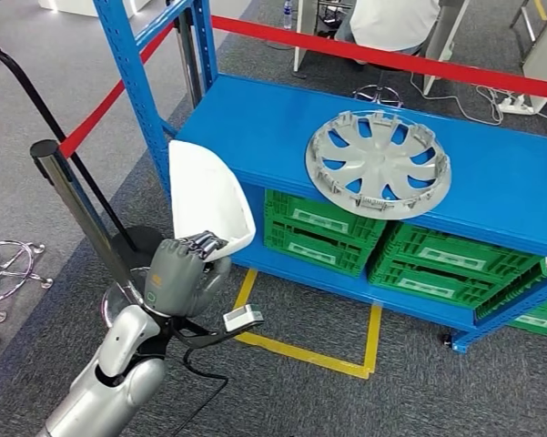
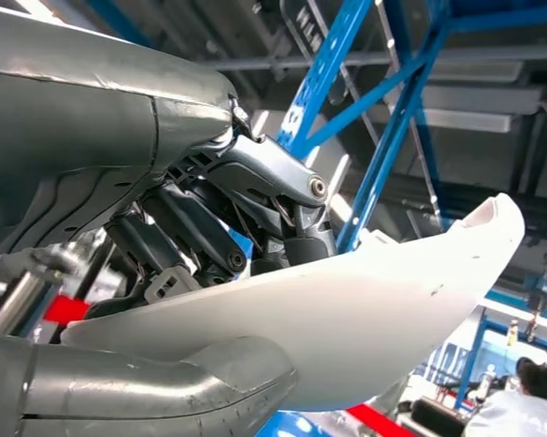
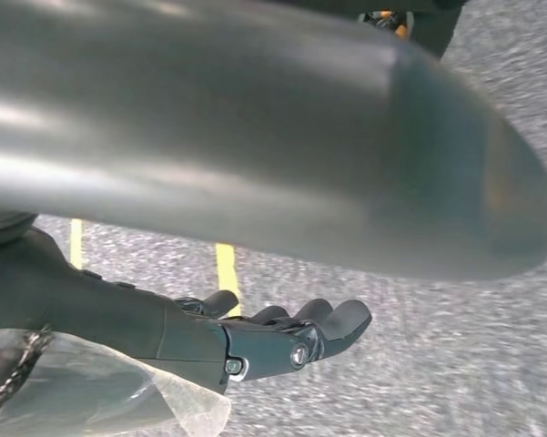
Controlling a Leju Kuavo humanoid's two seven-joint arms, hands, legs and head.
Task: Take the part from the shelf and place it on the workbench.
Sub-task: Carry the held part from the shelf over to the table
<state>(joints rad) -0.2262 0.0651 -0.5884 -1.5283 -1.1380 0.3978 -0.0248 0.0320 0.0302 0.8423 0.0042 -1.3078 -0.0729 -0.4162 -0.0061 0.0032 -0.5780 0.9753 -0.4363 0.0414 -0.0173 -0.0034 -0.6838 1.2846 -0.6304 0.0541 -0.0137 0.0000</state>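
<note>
The right hand (image 3: 284,337) hangs empty, fingers loosely extended, above grey carpet (image 3: 421,364) with yellow tape (image 3: 227,273).

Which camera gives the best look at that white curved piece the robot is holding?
The head view: it shows the whole white part held up by the left hand beside the blue shelf. The left wrist view shows its underside close up, resting between the fingers. The right wrist view looks at floor and the right hand instead.
</note>
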